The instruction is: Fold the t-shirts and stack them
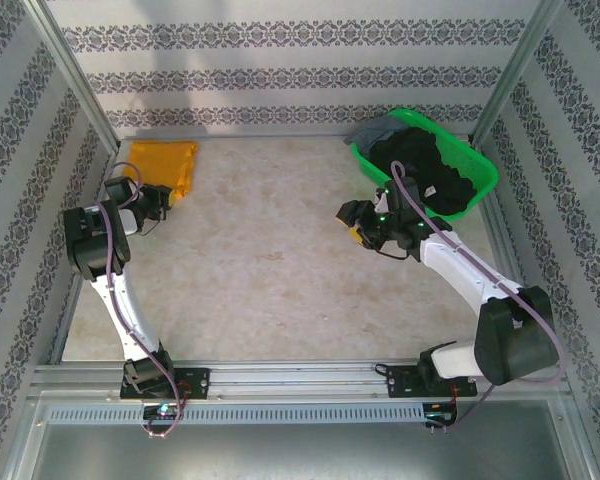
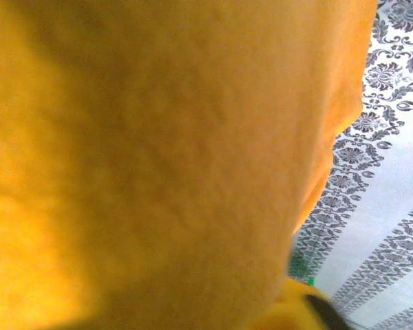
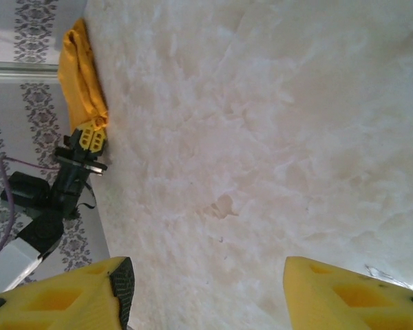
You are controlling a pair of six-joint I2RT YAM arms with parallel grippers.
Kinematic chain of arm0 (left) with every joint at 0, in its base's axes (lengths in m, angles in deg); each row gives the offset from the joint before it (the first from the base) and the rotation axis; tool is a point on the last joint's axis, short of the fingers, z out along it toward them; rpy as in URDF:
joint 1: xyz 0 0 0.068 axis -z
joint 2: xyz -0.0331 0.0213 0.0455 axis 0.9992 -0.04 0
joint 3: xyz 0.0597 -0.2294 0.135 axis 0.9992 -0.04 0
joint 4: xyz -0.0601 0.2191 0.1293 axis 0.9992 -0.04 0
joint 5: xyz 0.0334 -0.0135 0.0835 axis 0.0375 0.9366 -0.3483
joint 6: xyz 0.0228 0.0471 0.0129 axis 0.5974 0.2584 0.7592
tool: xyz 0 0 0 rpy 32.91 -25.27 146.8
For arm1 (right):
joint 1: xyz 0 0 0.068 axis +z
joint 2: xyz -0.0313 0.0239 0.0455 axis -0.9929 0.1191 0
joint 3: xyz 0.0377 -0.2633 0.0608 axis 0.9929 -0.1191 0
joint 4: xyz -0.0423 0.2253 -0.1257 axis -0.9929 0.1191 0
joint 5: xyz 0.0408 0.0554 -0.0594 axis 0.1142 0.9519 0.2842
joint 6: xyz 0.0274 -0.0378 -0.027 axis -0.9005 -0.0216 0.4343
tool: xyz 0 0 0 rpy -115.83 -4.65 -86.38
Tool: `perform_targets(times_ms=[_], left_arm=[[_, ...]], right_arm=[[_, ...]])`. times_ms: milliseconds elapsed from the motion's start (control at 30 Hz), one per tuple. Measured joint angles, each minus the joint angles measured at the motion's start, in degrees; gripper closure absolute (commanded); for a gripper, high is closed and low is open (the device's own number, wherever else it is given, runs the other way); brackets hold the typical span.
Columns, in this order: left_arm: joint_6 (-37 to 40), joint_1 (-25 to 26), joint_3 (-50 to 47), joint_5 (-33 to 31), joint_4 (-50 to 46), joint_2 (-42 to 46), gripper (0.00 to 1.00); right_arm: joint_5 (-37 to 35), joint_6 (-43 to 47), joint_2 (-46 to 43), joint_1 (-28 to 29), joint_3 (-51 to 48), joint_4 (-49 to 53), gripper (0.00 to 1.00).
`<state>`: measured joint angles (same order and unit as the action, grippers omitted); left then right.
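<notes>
The orange-yellow t-shirt (image 1: 163, 163) lies folded at the table's far left; the right wrist view shows it as a narrow strip (image 3: 79, 75). My left gripper (image 1: 166, 202) is at its near right corner, its yellow fingers touching the cloth (image 3: 89, 135). Orange cloth (image 2: 158, 158) lies right up against the left wrist camera and hides the jaws, apart from one fingertip (image 2: 315, 306). My right gripper (image 1: 352, 222) hovers open over bare table (image 3: 206, 295), just left of the basket. The black t-shirts (image 1: 430, 172) and a dark grey one (image 1: 375, 130) are heaped in the basket.
The green plastic basket (image 1: 488, 178) stands at the far right against the patterned wall. Metal posts and patterned walls close in the table (image 1: 280, 270) on three sides. The marbled surface between the two arms is bare.
</notes>
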<state>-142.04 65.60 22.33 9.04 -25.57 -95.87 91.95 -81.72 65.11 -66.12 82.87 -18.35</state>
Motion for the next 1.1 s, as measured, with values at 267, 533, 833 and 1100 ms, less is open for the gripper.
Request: perform_targets(times_ms=[267, 533, 833, 1100], left_arm=[[7.1, 2.3, -4.8, -7.9, -15.8, 18.3, 0.00], [16.7, 19.8, -15.8, -35.4, -31.2, 55.0, 0.00], [35.7, 31.0, -30.0, -71.7, -40.1, 70.3, 0.00], [53.6, 30.9, -52.6, -72.7, -21.7, 69.6, 0.00]], right_arm=[[1.7, -0.4, -3.2, 0.5, -1.8, -14.4, 0.02], [-8.9, 5.7, -11.0, -2.8, -0.7, -3.8, 0.02], [-46.0, 22.1, -23.0, -10.9, -7.5, 8.6, 0.02], [-56.3, 42.3, -18.5, -10.9, -29.6, -13.9, 0.02]])
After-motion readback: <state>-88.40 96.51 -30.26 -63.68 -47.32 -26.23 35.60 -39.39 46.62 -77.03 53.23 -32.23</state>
